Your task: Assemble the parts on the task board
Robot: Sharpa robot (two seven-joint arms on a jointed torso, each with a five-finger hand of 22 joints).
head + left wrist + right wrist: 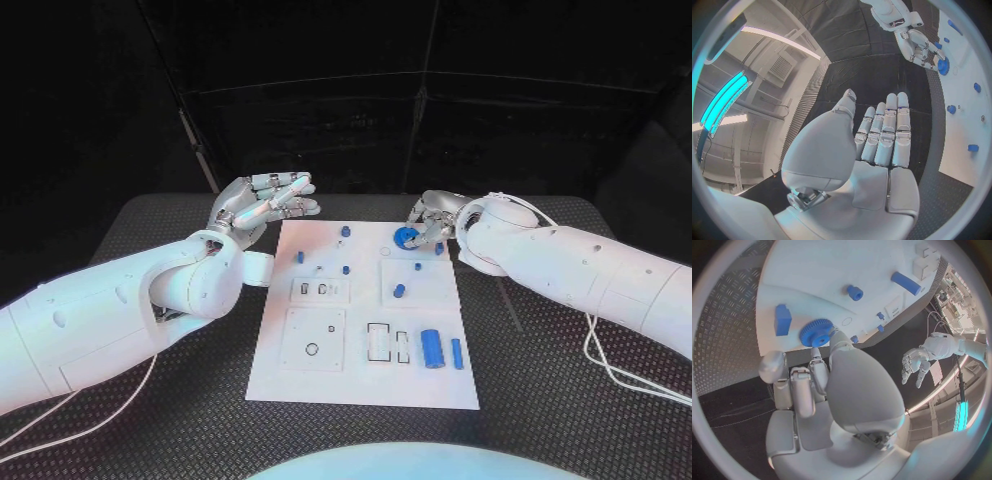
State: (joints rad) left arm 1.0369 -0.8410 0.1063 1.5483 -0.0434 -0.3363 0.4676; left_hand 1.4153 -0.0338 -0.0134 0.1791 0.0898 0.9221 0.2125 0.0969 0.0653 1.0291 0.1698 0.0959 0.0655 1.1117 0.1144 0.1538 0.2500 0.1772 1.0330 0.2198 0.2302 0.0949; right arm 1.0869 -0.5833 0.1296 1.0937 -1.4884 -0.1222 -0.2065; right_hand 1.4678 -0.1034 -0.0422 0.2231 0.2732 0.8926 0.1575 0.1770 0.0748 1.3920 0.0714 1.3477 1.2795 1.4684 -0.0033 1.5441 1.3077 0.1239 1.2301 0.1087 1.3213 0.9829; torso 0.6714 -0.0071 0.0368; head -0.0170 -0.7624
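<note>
The white task board lies in the middle of the black table. My right hand is at the board's far right part and pinches the rim of a blue gear that rests against the board. The same gear meets my fingertips. My left hand hovers off the board's far left corner, holding nothing, its fingers straight and side by side. On the near right of the board lie a blue cylinder and a thin blue bar.
Small blue pieces stand on the board's far half, among them a blue block and a round stub close to the gear. White cables trail over the mat at the right. A dark frame stands behind the table.
</note>
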